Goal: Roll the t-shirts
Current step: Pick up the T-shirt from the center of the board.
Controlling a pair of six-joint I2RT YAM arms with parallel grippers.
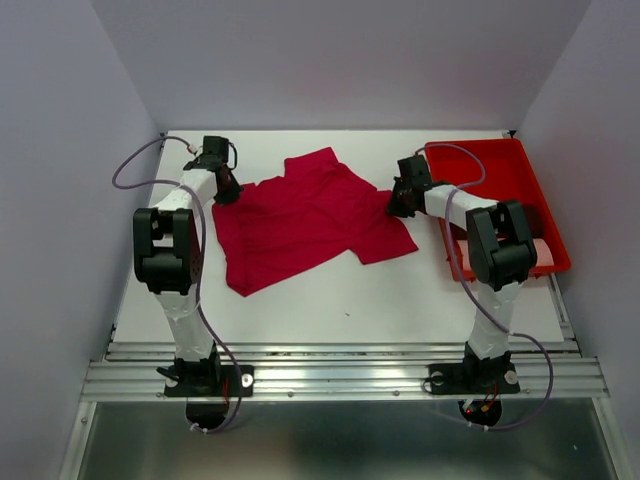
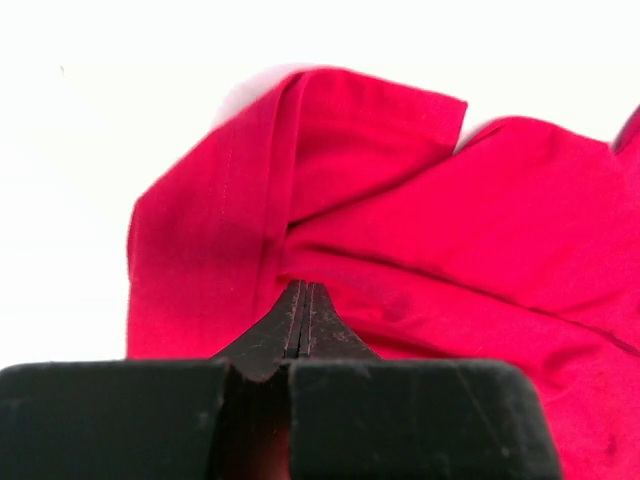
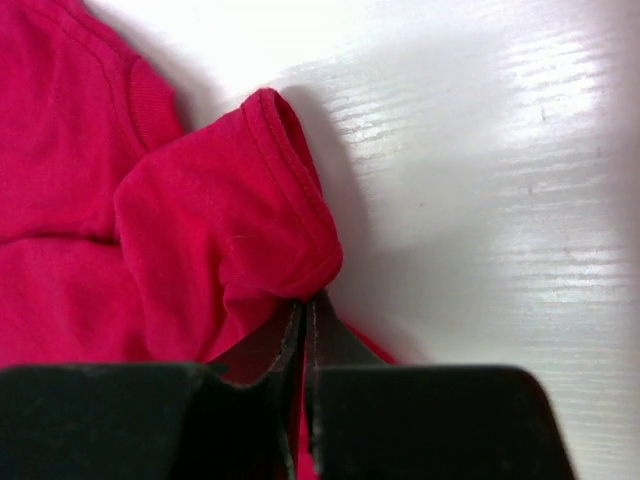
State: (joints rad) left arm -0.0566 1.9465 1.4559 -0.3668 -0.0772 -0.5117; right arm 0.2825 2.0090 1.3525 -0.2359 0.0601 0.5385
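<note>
A crimson-red t-shirt (image 1: 310, 215) lies spread and rumpled on the white table, one sleeve pointing to the back. My left gripper (image 1: 228, 190) is at the shirt's left edge. In the left wrist view this gripper (image 2: 303, 290) is shut, and the shirt's (image 2: 420, 230) folds pucker toward its tips. My right gripper (image 1: 395, 205) is at the shirt's right side. In the right wrist view it (image 3: 310, 300) is shut on a bunched sleeve hem (image 3: 290, 200), lifted a little off the table. A maroon shirt is partly in view.
A glossy red plastic tray (image 1: 500, 170) stands at the back right, close beside my right arm. A pale pink cloth (image 1: 546, 254) lies at the tray's near end, partly hidden by the arm. Bare white table (image 1: 330, 300) lies in front of the shirt. Grey walls enclose three sides.
</note>
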